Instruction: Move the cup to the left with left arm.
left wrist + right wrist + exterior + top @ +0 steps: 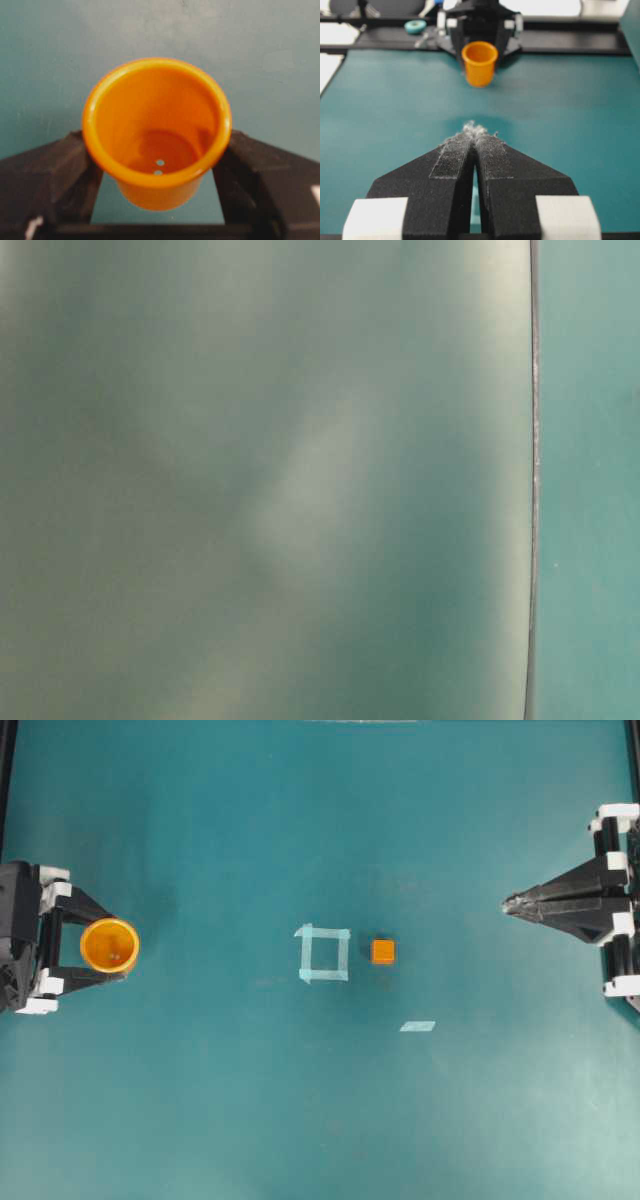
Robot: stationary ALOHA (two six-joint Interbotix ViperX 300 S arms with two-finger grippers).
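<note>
The orange cup (109, 945) sits at the far left of the overhead view, seen as a ring between the two fingers of my left gripper (118, 946). In the left wrist view the black fingers (65, 165) press against both sides of the cup (156, 125) just under its rim, so the gripper (157, 137) is shut on it. Whether the cup's base touches the table I cannot tell. My right gripper (510, 904) rests at the far right edge, shut and empty; in its wrist view the tips (474, 131) meet, with the cup (479, 63) far ahead.
A small orange cube (383, 951) lies right of centre, beside a pale tape square (323, 954). A loose tape strip (418, 1026) lies lower right. The table-level view is a blur and shows nothing usable.
</note>
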